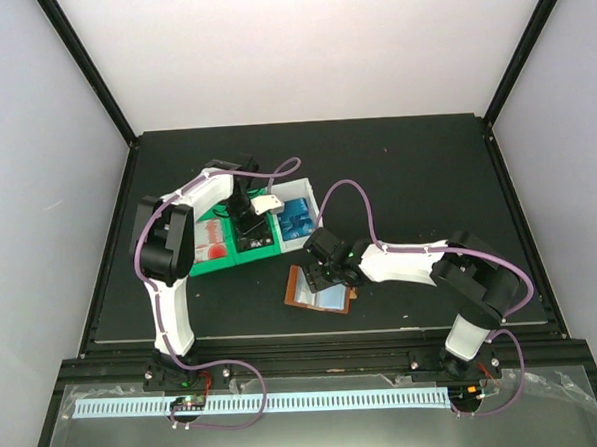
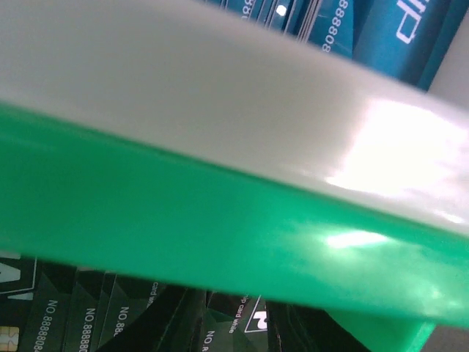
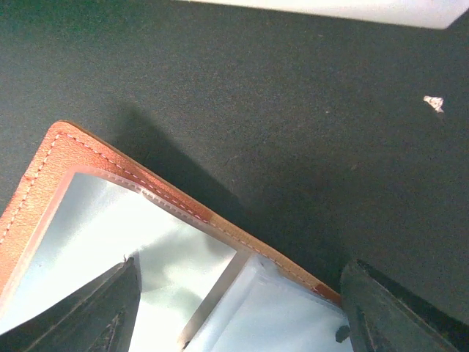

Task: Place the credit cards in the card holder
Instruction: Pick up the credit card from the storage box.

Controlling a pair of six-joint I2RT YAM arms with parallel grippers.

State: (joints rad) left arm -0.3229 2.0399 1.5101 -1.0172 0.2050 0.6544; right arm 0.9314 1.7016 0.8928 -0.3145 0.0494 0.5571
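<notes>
Black table (image 1: 426,177) bears one card holder (image 1: 312,295); right pincer (image 1: 322,272) apart, left pincer (image 1: 249,226) untellable.

Bright overhead light; blurred, glary close-ups

Green bin wall (image 2: 183,227) sits right in front of my left gripper (image 1: 250,220), super tight there. My right gripper (image 3: 242,315) has open tabletop (image 3: 293,88) beyond the card holder (image 3: 110,220).

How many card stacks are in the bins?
3: red stack in the green bin, left; black stack beside it; blue stack in the white bin. The left arm may hide others.
</notes>
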